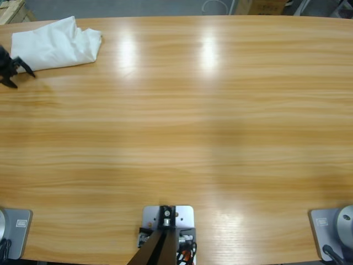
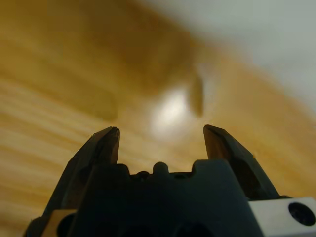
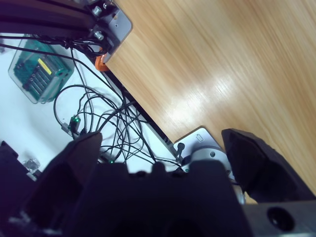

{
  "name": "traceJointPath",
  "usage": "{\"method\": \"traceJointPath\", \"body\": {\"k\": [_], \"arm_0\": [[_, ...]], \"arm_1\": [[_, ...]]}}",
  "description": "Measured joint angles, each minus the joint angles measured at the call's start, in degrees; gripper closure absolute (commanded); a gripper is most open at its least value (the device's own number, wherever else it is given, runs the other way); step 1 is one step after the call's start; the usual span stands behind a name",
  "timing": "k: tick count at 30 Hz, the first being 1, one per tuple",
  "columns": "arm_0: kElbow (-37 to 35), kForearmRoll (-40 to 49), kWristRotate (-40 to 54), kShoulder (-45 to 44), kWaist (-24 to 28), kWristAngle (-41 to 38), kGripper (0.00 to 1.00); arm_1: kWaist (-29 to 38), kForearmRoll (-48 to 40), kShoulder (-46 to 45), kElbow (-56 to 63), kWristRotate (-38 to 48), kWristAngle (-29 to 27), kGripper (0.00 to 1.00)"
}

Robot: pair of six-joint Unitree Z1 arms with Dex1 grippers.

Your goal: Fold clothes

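**White T-shirt folded at the table's far left corner, both hands empty**

The left hand (image 2: 161, 138) has its two black jaws spread wide with nothing between them; its wrist view looks low along blurred wood grain with one bright patch of reflected light, and the white T-shirt on the table is only a pale blur. In the high view a black hand (image 1: 14, 69) enters at the left edge, just beside the shirt's lower left corner and resting on or just above the wood. Only its jaws and a bit of its body show, the arm being cut off by the frame. This is the left arm.

The right hand (image 3: 163, 143) also stands wide and holds nothing. Its wrist view looks down past the table's near edge to a grey round base, a tangle of black cables (image 3: 106, 123), and a clear plastic box (image 3: 39, 71) holding green circuit boards with a yellow label. A cardboard box also shows beyond the table's far side in the high view. This hand does not appear in the high view.

The T-shirt (image 1: 58, 43) lies folded in a flat bundle at the far left corner of the table (image 1: 193, 138), well apart from the table's middle. Its sleeves, collar and any printed mark are lost in the folds.
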Motion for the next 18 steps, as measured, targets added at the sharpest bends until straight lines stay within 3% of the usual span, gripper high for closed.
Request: {"method": "traceJointPath", "body": {"k": [3,6,9,14,16,18], "arm_0": [[6.70,-0.57,0.50,-5.37,-3.72,-0.18,0.335],[10.86,-1.31,1.18,-16.21,-11.55,-3.73,0.331],[11.62,-2.50,1.67,-22.80,-21.59,-10.30,0.197],[11.63,-8.20,1.72,-27.31,-34.43,-26.91,0.078],[10.82,-10.39,1.72,-28.08,-39.65,-30.09,0.078],[10.19,-11.48,1.75,-29.04,-43.88,-30.77,0.078]], "arm_1": [[0.00,0.00,0.20,-0.40,0.00,0.00,0.000],[0.00,-0.19,0.75,-1.04,0.00,0.59,0.000],[-0.68,-4.52,0.81,-0.37,0.19,5.60,0.000],[-7.73,-22.94,1.73,9.41,3.07,16.85,0.000],[-9.11,-30.92,4.03,15.39,4.53,15.56,0.000],[-9.52,-37.18,6.16,20.16,5.44,10.79,0.000]]}}
